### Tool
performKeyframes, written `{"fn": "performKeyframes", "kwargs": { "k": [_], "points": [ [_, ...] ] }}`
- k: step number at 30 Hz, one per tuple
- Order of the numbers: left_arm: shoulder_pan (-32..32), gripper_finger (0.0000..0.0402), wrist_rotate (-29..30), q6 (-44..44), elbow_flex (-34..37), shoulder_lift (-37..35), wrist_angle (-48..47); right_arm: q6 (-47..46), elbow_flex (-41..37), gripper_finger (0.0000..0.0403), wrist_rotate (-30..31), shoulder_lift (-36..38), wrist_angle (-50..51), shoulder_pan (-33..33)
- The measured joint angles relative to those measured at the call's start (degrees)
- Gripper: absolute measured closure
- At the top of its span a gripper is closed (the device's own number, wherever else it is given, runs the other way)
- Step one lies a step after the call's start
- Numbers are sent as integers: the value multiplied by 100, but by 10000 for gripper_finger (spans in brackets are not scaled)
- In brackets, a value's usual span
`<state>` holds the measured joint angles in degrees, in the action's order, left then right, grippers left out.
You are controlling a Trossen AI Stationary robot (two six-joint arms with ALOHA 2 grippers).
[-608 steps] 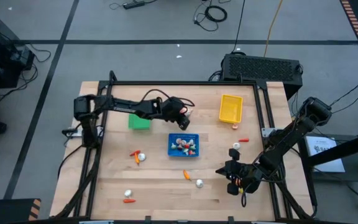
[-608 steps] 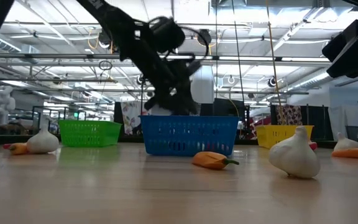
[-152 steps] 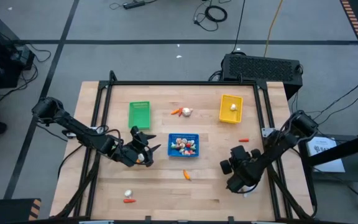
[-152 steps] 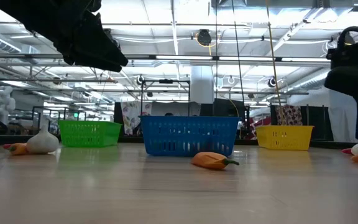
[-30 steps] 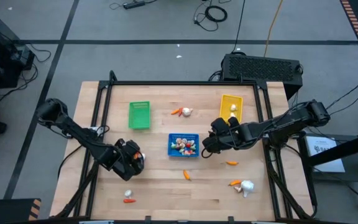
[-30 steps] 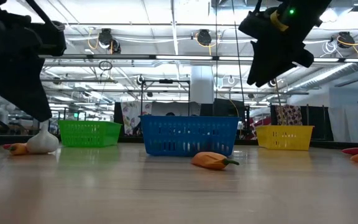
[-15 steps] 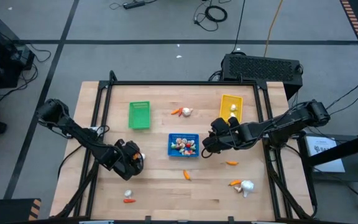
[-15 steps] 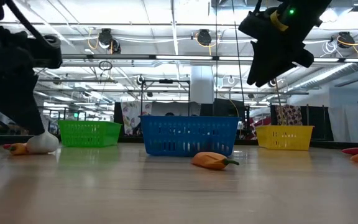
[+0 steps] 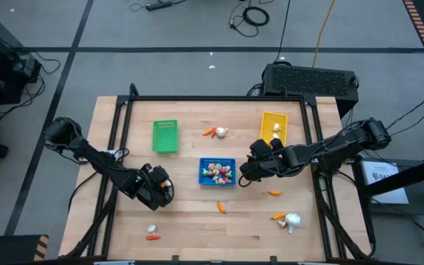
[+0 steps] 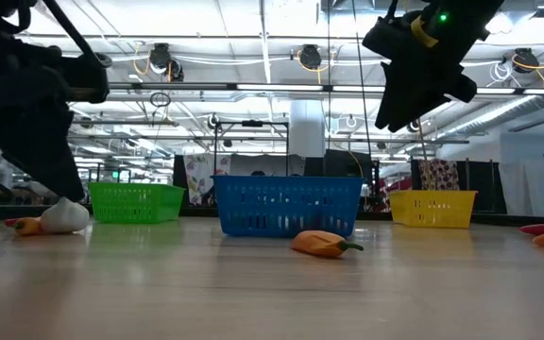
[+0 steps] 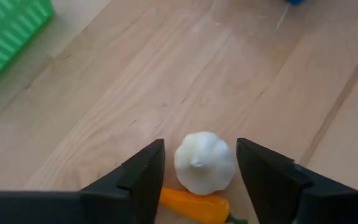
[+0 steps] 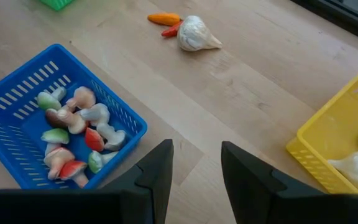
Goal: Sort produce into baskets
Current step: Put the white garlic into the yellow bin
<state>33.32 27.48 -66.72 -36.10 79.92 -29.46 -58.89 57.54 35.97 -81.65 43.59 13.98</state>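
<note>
Garlic bulb [image 11: 204, 163] sitting right between the left gripper [image 11: 201, 171] fingers, small gaps either side, so jaws apart around it and not gripping. Orange pepper lying on the wood, touching the bulb. Same gripper low over the table's left-front area in the high view [image 9: 159, 193], green basket [image 9: 165, 137] further back on that side.

Right gripper [image 9: 247, 171] hanging in the air just right of the blue basket [image 9: 218, 172], jaws partly open with bare wood showing between them, nothing held. Blue basket packed with little mushroom-looking bits in red, white, green and brown [image 12: 73, 134]. Yellow basket [image 9: 273, 127] at the back right, with two garlic bulbs [image 12: 352, 163] inside as seen from the right wrist.

Loose stuff scattered around: garlic with an orange piece [image 9: 216, 132] between the green and yellow baskets, an orange piece [image 9: 221, 207] in front of the blue one, another [image 9: 274, 193] off to the right, a garlic and carrot pair [image 9: 288, 219] near the front right, plus a white bulb [image 9: 152, 230] and small red-orange piece [image 9: 152, 238] at the front left.
</note>
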Motion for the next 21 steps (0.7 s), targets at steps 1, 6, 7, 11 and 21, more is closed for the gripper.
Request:
{"fn": "performKeyframes", "kwargs": {
  "k": [1, 6, 7, 11, 21],
  "points": [
    [3, 212, -11, 0, 0, 0, 1, 0, 0, 275, 0, 0, 0, 0],
    [5, 256, -43, -46, 0, 0, -61, 0, 0, 275, 0, 0, 0, 0],
    [2, 263, -46, -46, 0, 0, -70, 0, 0, 275, 0, 0, 0, 0],
    [4, 282, -87, -48, 0, 0, -78, 2, 0, 275, 0, 0, -1, 0],
    [2, 344, -79, 139, -9, 0, -93, -123, 0, 275, -11, -1, -15, 15]
  ]
}}
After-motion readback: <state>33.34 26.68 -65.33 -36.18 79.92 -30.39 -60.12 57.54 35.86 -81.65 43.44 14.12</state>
